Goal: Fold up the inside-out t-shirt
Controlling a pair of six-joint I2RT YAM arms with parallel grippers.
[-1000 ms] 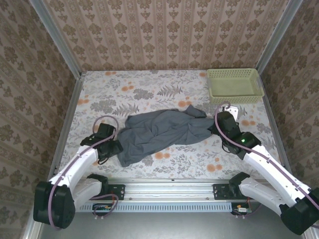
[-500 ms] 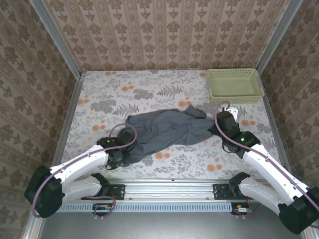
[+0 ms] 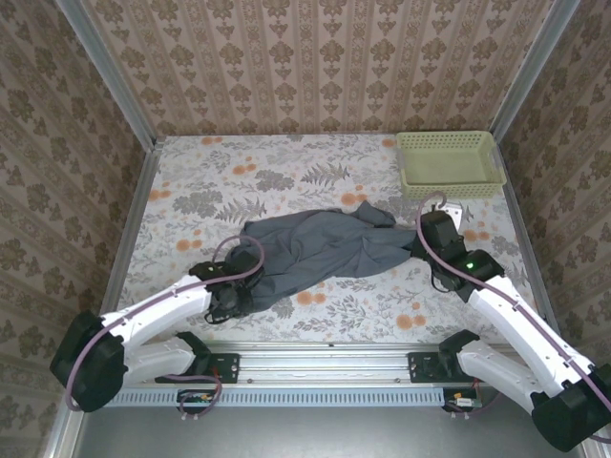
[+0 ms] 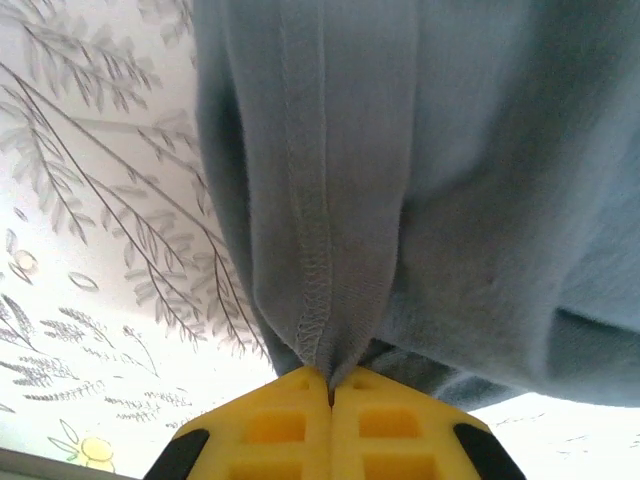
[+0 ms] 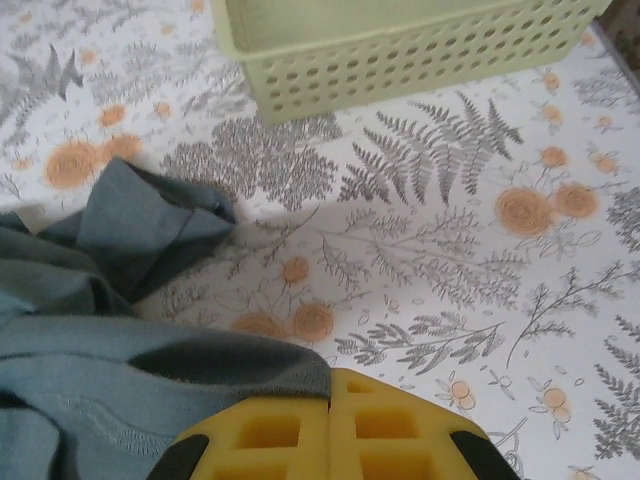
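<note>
Since a second ago my left pincer (image 4: pixel 330 385) has shifted right to the near-left corner of the inside-out t-shirt (image 3: pixel 320 248) and closed, clamped on its stitched hem. My right pincer (image 5: pixel 330 392) stays clamped on the shirt's right edge. Shirt lies crumpled mid table (image 3: pixel 191 181).

the slate blue-grey inside-out t-shirt (image 3: pixel 310 250) is spread crumpled across the middle of the table, stitched seams exposed, stretched from near-left towards the right edge.
</note>
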